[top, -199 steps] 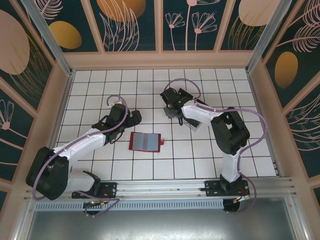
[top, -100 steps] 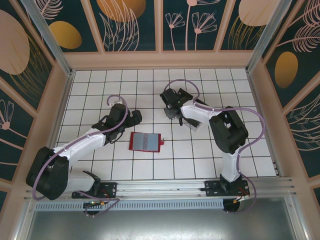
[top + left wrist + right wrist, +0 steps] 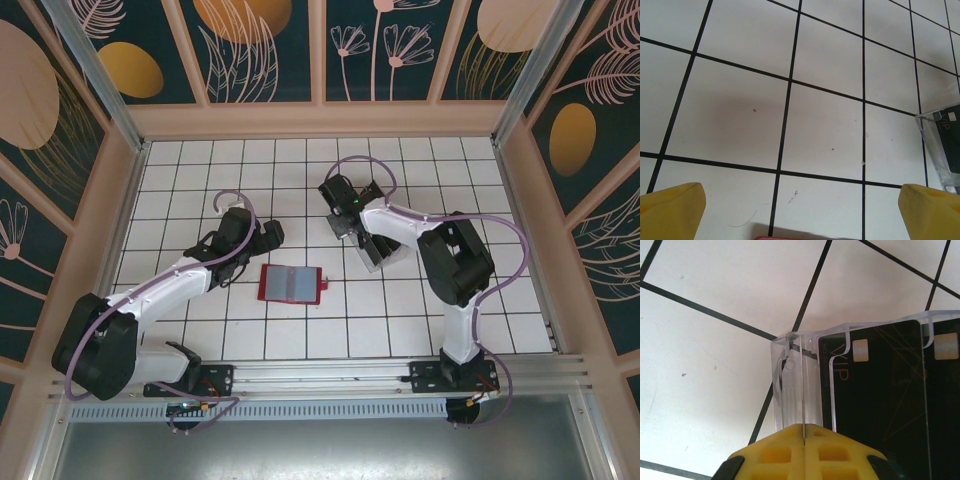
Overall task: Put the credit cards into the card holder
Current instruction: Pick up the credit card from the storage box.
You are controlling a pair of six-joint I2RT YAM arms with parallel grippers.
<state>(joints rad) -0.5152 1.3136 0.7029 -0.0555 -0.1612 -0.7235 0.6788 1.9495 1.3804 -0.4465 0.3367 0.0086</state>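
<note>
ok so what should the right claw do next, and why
Probably reopen and shift sideways onto the nearest black card. The right claw is shut at the end of the clear tray, seemingly pinching a thin clear wall of it. The cards stand beside its tips, not between them. The red wallet lies open on the table.

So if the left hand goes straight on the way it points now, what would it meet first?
Probably the bare tiled table. The left hand is open and aims down at it; the clear tray lies off to the right, outside that line.
</note>
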